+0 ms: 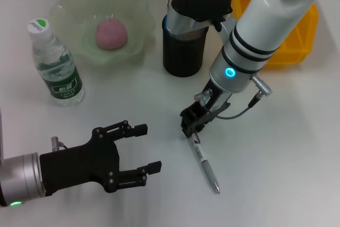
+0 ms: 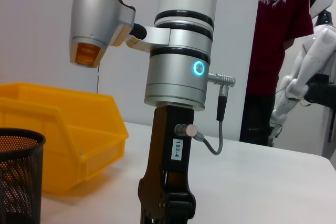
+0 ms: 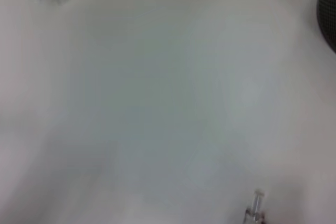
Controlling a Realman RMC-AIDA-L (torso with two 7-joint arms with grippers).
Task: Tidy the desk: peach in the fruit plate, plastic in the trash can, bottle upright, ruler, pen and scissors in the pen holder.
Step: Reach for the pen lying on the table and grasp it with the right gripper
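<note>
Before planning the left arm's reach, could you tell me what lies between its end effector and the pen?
Only bare white desk, in the head view, between the left end effector and silver pen.

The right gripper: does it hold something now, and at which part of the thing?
The right gripper is still part open, not yet shut on the pen at its upper end; the tip lies on the table. The left gripper is open and holds nothing.

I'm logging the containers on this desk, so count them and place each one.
3, not counting the bottle: the green fruit plate at the back left holding the peach, the black mesh pen holder beside it, and the yellow bin at the back right. Others may lie out of view.
</note>
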